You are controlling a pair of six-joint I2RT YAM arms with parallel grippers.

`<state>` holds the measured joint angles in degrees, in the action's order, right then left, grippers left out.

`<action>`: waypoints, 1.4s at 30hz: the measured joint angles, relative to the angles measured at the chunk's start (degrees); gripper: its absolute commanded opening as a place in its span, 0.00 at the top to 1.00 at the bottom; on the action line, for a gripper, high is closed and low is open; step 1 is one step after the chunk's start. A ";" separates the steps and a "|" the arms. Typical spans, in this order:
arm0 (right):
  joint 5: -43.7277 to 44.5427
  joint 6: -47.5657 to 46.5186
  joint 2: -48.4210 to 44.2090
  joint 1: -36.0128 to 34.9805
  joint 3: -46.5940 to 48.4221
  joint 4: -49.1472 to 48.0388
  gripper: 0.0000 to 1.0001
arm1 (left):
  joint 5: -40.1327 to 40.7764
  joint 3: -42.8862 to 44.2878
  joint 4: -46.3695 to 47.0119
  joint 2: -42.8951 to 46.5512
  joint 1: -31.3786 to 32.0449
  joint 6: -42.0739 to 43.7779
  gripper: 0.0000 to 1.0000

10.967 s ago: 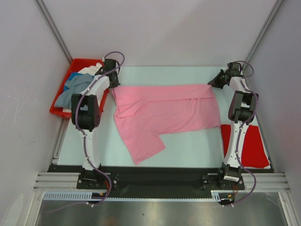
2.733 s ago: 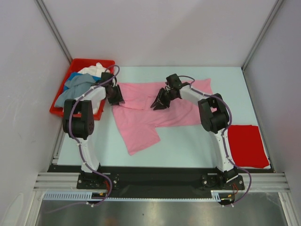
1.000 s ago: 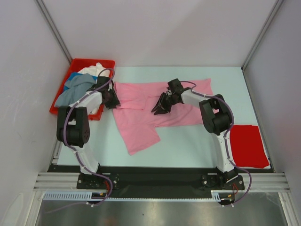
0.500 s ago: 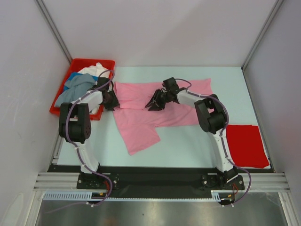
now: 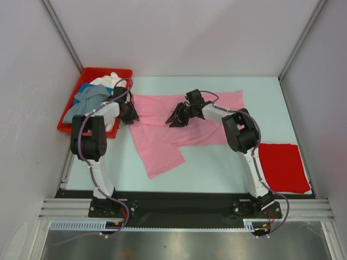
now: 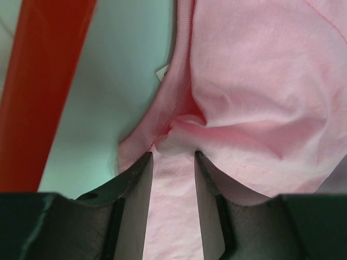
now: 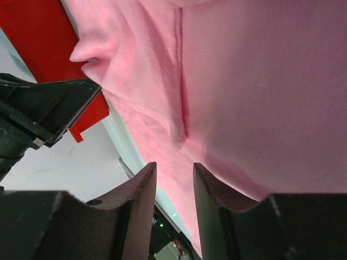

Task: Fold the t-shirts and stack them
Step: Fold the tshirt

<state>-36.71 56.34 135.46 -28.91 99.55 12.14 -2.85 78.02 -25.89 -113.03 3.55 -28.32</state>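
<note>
Lying spread out on the far half of the tabletop is the pink t-shirt. It is not flat. Its far part is folded over toward the middle, and one corner hangs down toward the near side.

The left end effector is at the left edge of the pink t-shirt, just beside the red bin. In the left wrist view its two fingers are close together. Pink cloth sits in the gap and bunches up in a little pucker at the tips, but it is not pinching the hem.

The right end effector is on the middle of the pink t-shirt. In the right wrist view its jaws are narrow too. Pink cloth fills the gap between them and lies on the tabletop, but it is not holding the cloth.

A red t-shirt lies folded flat at the near right corner of the tabletop, well apart from the pink one.

The red bin sits at the far left. A grey-blue t-shirt, a blue t-shirt and a white t-shirt are piled inside it.
</note>
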 measured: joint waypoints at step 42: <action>1.73 -3.23 2.34 -0.96 4.07 3.85 0.56 | -0.44 3.32 0.55 -1.46 0.09 8.72 0.51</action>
<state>-34.98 53.10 137.80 -29.87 103.61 15.99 -3.29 81.34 -25.34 -114.50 3.64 -19.59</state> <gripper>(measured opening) 0.438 0.487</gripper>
